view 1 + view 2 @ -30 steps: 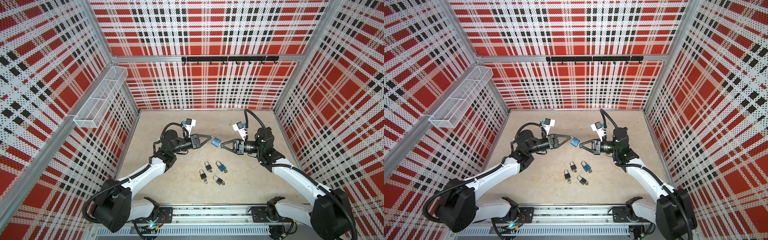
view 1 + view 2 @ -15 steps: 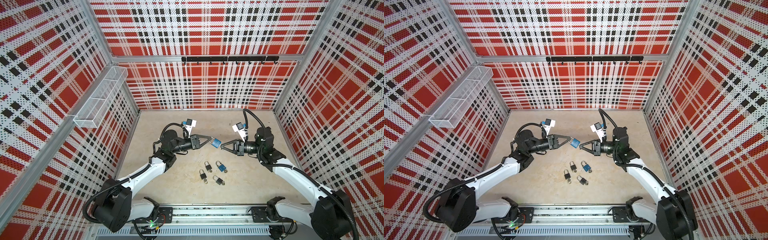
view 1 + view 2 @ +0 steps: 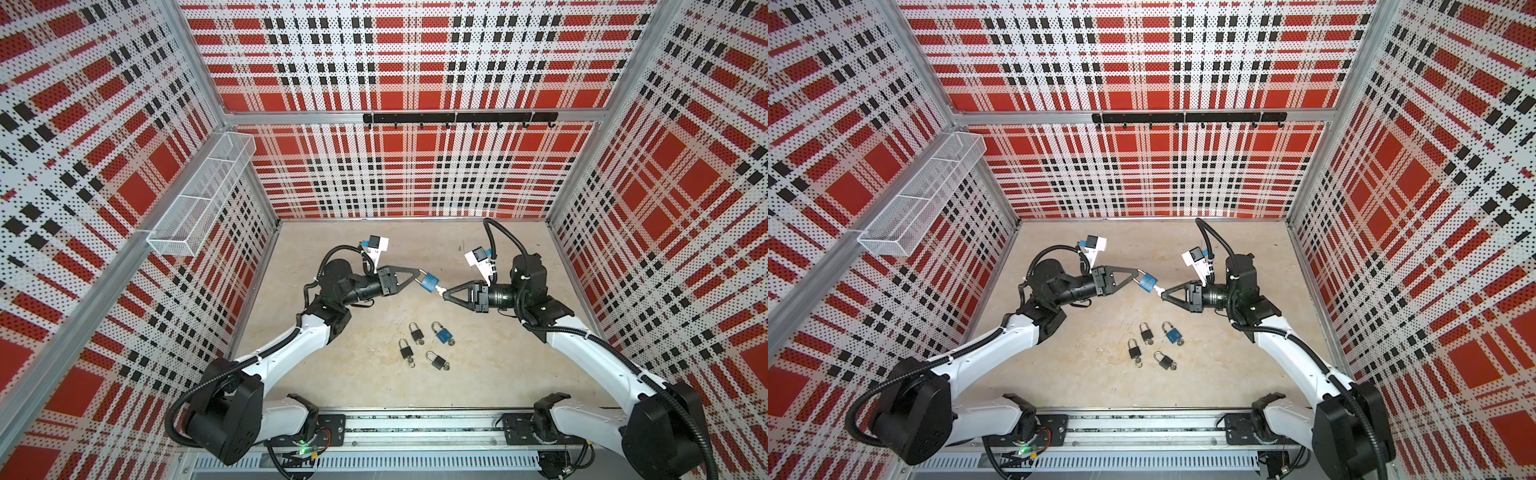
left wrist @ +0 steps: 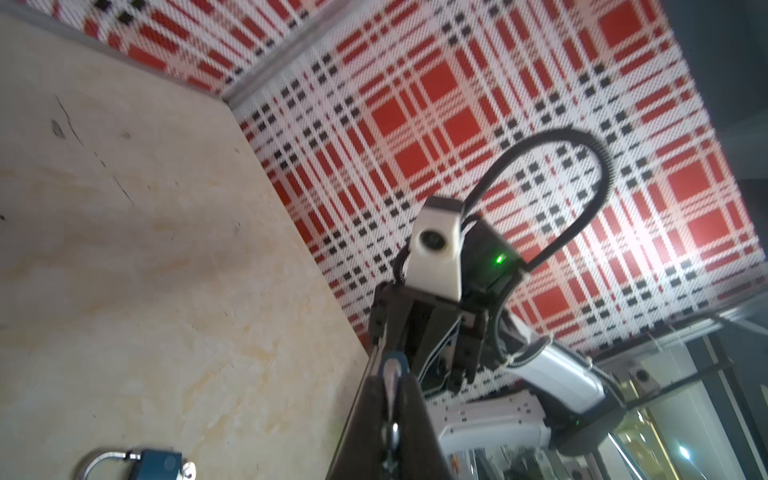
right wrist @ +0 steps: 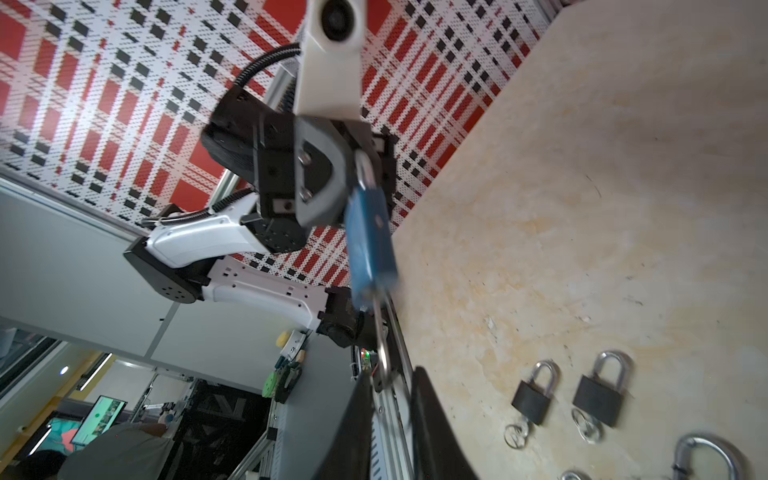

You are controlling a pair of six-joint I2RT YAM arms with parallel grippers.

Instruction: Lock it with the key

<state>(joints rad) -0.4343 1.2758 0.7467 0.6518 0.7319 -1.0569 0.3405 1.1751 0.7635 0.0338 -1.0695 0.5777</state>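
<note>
- Padlock (image 3: 428, 282) — the blue one — hangs in the air above the table (image 3: 389, 247), between the two claws and near the middle in both top views.
- The left claw (image 3: 417, 274) is closed tight on the silver shackle. The blue body sticks out past its tips, toward the right arm.
- The fingers hide most of the shackle, so I cannot tell if it is pushed in.
- The key (image 5: 377, 316) sits in the bottom of the body, and its thin ring hangs out at the far end, toward the right claw (image 5: 390, 372).
- The right claw is only a little open: the right wrist view shows a clear gap between its two fingers, wider than the ring.
- The ring lies in this gap, at the tips. I cannot tell if a finger touches it.
- In both top views the tips of the right claw are just beside the key end of the padlock.
- Four spare locks (image 3: 414, 333) lie close together on the table, nearer to the arm bases: three black and one blue, each with a key ring at its bottom.
- They are apart from both claws.
</note>
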